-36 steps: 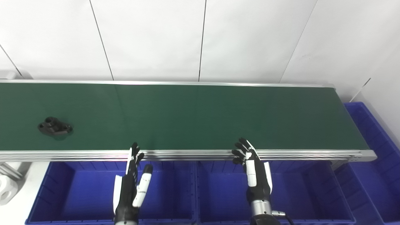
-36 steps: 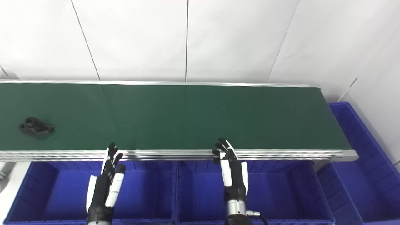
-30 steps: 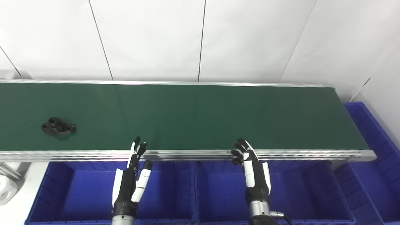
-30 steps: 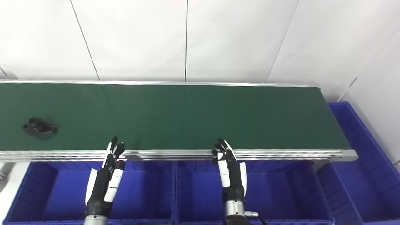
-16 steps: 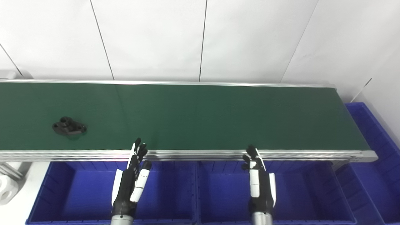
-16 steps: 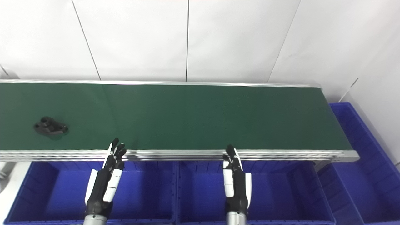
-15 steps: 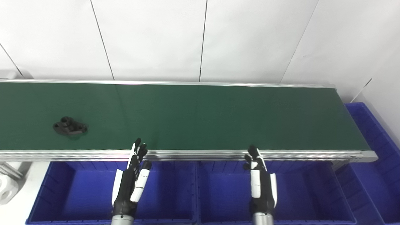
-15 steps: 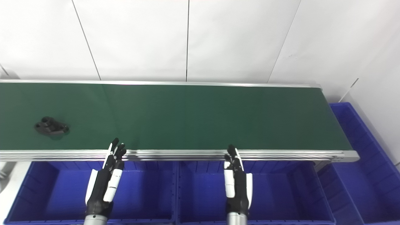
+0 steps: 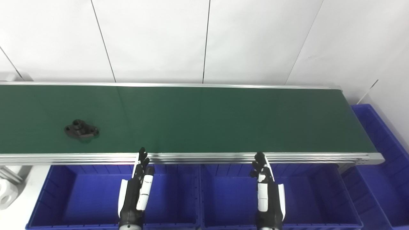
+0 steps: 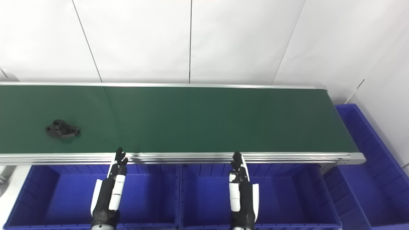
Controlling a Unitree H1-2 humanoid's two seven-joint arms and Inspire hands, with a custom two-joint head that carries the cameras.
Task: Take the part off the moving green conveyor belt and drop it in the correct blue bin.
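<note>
My left hand [image 9: 135, 191] is black with glossy white plates along its back and along one finger; its fingertips [image 9: 142, 152] are black and rounded; my right hand [image 9: 267, 194] matches it, a black frame with white panels on the back and side; both taper into dark wrists at the bottom edge.

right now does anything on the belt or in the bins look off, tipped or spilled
Nothing stands out. One black part lies flat on the green conveyor belt, well inside its edges. The blue bins below show no contents or damage. The left hand and right hand hover over the bins, holding nothing.
</note>
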